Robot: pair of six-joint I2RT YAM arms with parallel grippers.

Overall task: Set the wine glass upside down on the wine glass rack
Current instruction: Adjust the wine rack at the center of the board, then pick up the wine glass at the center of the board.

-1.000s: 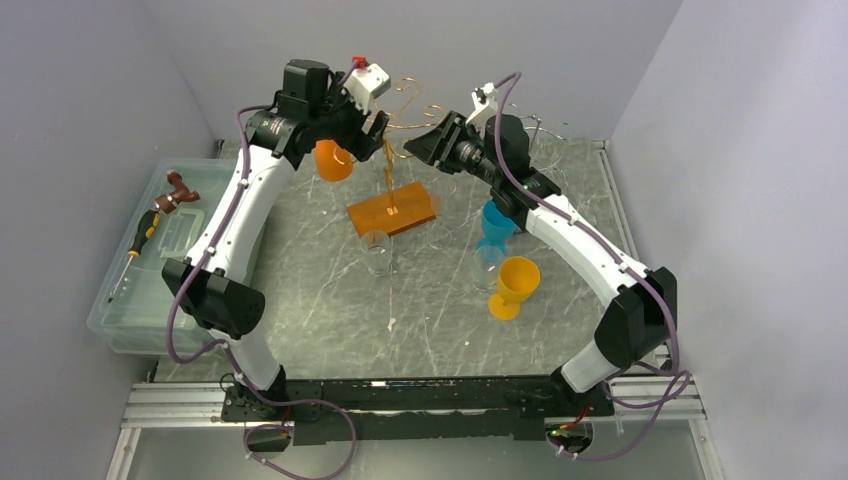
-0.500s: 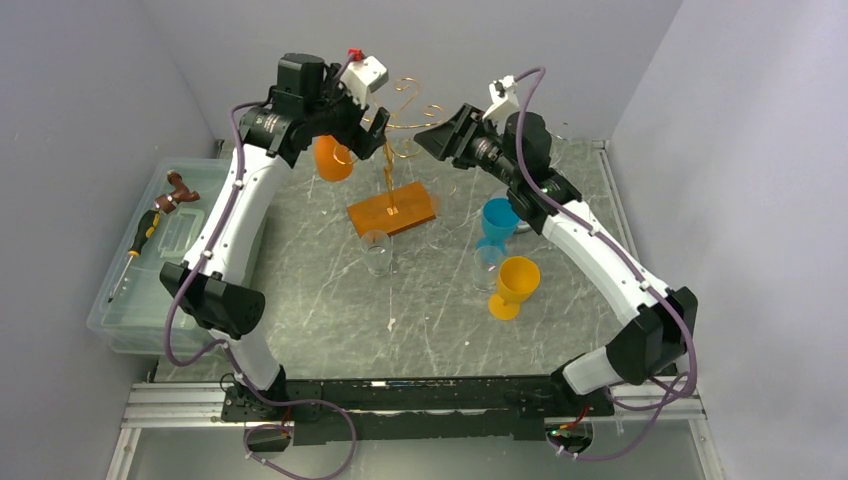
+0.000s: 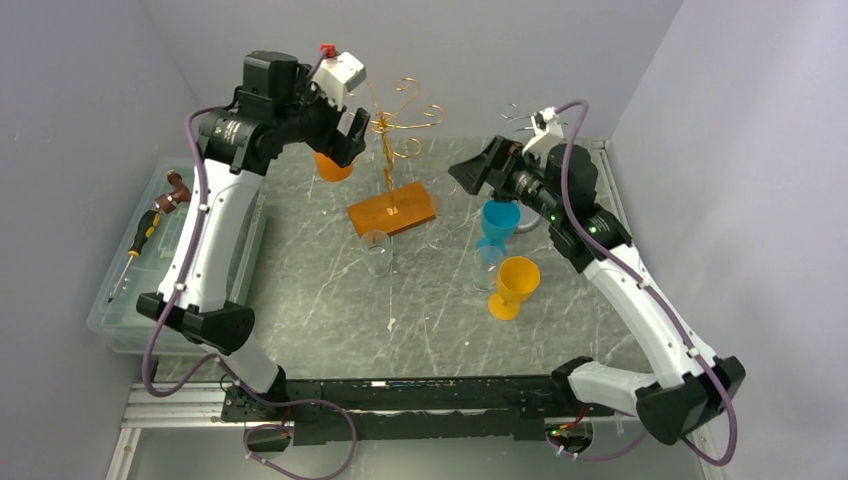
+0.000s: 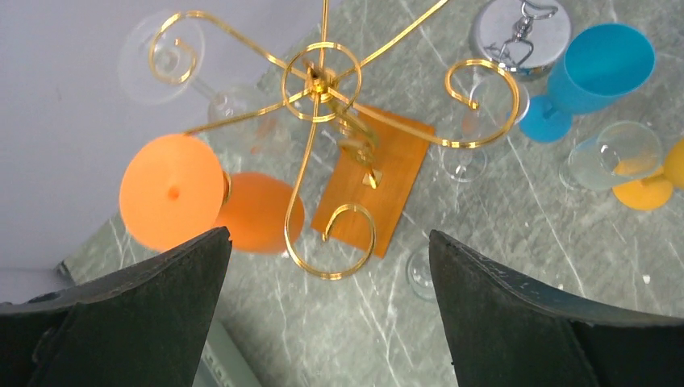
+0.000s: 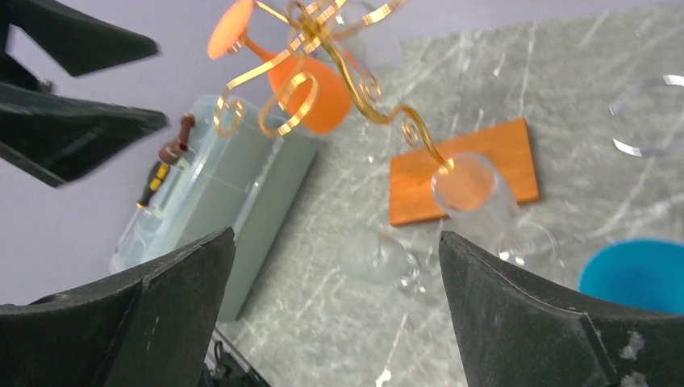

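The gold wire wine glass rack (image 3: 396, 112) stands on an orange wooden base (image 3: 392, 211). An orange wine glass (image 3: 331, 165) hangs upside down from a left hook, its foot (image 4: 171, 201) above its bowl (image 4: 258, 211). A clear glass (image 5: 472, 189) stands upright on the table at the rack's right side, and another clear one (image 4: 165, 55) hangs at the far side. My left gripper (image 3: 350, 135) is open just left of the rack, its jaws (image 4: 327, 238) wide apart and empty. To the right of the rack my right gripper (image 3: 468, 172) is open too, with nothing between its fingers (image 5: 336, 235).
A blue glass (image 3: 497, 222), a yellow glass (image 3: 515, 285) and three clear glasses (image 3: 376, 252) (image 3: 487, 265) stand upright on the grey table. A clear plastic bin (image 3: 150, 260) with a screwdriver (image 3: 140, 240) sits at the left edge. A round metal object (image 4: 520, 32) lies behind the blue glass.
Both grippers have opened wide and drawn back from the rack, the left one up and to the left, the right one to the right. The orange glass stays hanging.
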